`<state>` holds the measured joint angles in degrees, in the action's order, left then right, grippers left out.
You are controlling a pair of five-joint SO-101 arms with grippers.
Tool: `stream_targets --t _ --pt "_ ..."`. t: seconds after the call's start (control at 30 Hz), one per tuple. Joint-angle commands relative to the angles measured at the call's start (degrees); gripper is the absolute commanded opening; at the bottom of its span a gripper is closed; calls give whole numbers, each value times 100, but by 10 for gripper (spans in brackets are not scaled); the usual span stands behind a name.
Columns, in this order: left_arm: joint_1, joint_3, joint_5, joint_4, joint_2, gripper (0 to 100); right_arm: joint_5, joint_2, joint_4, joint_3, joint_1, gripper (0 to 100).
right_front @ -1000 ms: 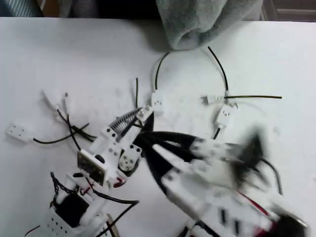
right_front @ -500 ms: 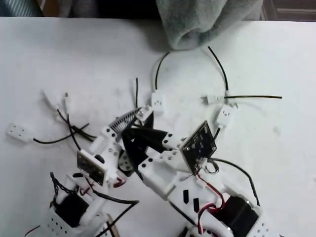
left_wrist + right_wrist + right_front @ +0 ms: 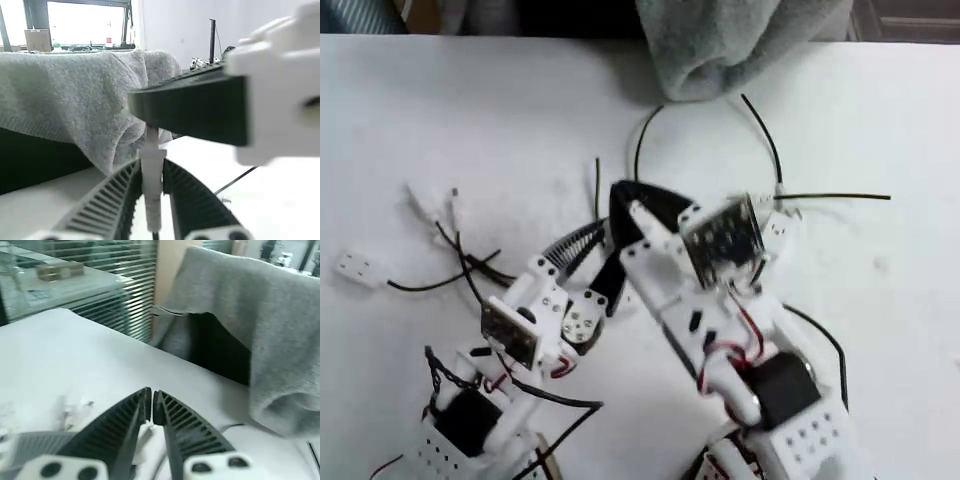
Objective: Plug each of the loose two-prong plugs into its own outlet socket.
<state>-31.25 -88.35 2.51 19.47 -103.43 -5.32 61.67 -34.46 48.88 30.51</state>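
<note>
My left gripper (image 3: 151, 172) is shut on a white two-prong plug (image 3: 151, 185), which stands upright between its ribbed fingers. In the high view the left gripper (image 3: 603, 238) sits at the table's middle. My right gripper (image 3: 620, 195) lies just beyond it with its black fingers shut, right over where the black cable (image 3: 642, 135) ends. In its own wrist view the right gripper (image 3: 151, 396) holds nothing. A white outlet socket (image 3: 778, 227) peeks out beside the right arm's circuit board. Another socket (image 3: 358, 267) lies at the far left. Two loose plugs (image 3: 432, 203) rest at the left.
A grey towel (image 3: 730, 40) hangs over the table's far edge. Black cables (image 3: 470, 265) tangle on the left. A long black wire (image 3: 835, 197) runs off to the right. The right arm's finger (image 3: 190, 112) crosses close in front of the left wrist camera.
The right arm swung from the lower right up across the table's middle, and its gripper now covers the centre socket. The left gripper has kept the plug and barely moved.
</note>
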Motion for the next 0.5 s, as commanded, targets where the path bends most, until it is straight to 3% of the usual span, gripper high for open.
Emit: stream_targets --t 0.0,0.27,0.47 --pt "31 62 70 -88 -101 23 -79 -646 391 -97 -629 19" --pt "40 53 70 -88 -101 23 -88 -725 690 -721 -1077 19" --pt "40 -62 79 -105 -101 23 -88 -716 233 -2119 -418 19"
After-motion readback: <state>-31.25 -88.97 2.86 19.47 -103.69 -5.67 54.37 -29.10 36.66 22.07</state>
